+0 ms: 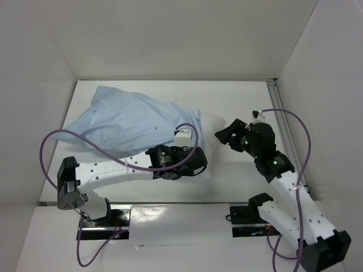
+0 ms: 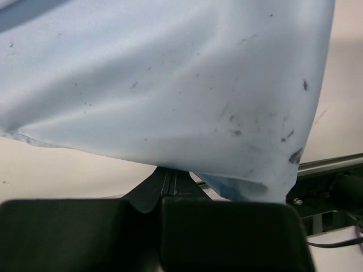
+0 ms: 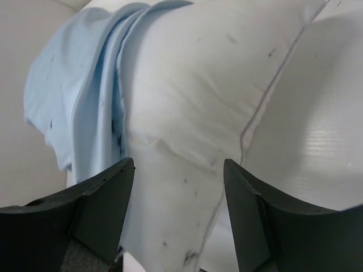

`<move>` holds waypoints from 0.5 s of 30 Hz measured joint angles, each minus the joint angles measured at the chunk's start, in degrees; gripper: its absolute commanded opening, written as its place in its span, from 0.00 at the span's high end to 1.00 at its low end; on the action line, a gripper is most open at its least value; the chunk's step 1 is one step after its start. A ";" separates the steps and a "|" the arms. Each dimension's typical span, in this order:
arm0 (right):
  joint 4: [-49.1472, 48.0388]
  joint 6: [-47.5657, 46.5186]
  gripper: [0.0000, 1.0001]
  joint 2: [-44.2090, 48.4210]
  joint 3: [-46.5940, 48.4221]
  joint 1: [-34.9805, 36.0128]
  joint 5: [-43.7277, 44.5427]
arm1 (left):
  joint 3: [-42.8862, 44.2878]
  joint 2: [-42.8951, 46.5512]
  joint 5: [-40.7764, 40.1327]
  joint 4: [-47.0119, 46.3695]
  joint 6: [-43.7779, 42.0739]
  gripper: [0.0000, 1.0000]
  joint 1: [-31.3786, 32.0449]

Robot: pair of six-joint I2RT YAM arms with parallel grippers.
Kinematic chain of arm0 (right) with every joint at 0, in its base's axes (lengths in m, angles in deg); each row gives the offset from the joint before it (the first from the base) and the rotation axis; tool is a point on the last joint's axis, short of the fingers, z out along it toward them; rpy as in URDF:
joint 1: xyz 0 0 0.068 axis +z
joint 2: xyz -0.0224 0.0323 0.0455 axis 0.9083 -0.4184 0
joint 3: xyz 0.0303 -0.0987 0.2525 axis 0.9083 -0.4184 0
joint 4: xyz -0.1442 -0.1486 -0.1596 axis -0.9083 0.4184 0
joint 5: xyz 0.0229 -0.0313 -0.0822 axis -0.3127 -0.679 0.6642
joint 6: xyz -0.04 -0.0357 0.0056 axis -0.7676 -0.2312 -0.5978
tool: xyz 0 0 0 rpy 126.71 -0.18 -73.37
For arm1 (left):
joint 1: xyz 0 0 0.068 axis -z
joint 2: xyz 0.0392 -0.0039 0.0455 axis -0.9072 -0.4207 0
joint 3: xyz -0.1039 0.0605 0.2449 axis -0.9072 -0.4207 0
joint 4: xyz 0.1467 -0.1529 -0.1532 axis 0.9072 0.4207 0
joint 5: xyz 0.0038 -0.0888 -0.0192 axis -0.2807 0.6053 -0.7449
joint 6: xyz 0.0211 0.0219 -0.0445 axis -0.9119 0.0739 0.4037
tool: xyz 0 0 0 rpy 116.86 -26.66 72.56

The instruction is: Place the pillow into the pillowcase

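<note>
Right wrist view: last unsleeved end of pillow [image 3: 193,85] is being framed by wide-open right gripper [image 3: 177,164]; pillowcase [image 3: 79,85] is being pinched in left gripper [image 2: 160,201].

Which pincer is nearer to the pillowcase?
Left. The left pincer is shut at the hem of the pillowcase, seemingly gripping it. The right pincer is open, facing the bare end of the pillow, apart from the blue cloth.

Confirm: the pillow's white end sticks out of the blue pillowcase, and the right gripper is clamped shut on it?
No. The right gripper is open, fingers apart before the pillow, not clamped on it, as the right wrist view shows. The white end does stick out of the pillowcase.
</note>
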 measured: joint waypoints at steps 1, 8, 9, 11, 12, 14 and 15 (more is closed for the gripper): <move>1.22 -0.81 0.27 2.36 -0.52 0.55 0.02 | 0.85 0.04 0.00 0.04 -0.28 1.00 0.04; 6.14 -6.47 0.04 6.86 -1.75 2.21 -4.39 | 3.93 0.11 -0.07 0.63 -1.84 1.00 0.09; 6.51 -7.15 0.03 6.49 -2.14 2.21 -5.88 | 4.44 0.11 -0.07 0.76 -2.03 1.00 0.07; 7.19 -8.28 0.03 5.70 -2.93 2.21 -8.39 | 5.49 0.11 -0.11 1.01 -2.73 1.00 0.07; 7.61 -8.74 0.04 5.57 -3.26 2.23 -9.57 | 6.01 0.11 -0.13 1.14 -3.06 1.00 0.09; 7.91 -9.77 0.06 5.57 -3.82 2.23 -11.47 | 6.95 0.11 -0.17 1.40 -3.43 1.00 0.09; 7.91 -9.99 0.09 5.57 -3.93 2.23 -12.13 | 7.43 0.11 -0.20 1.64 -3.67 1.00 0.07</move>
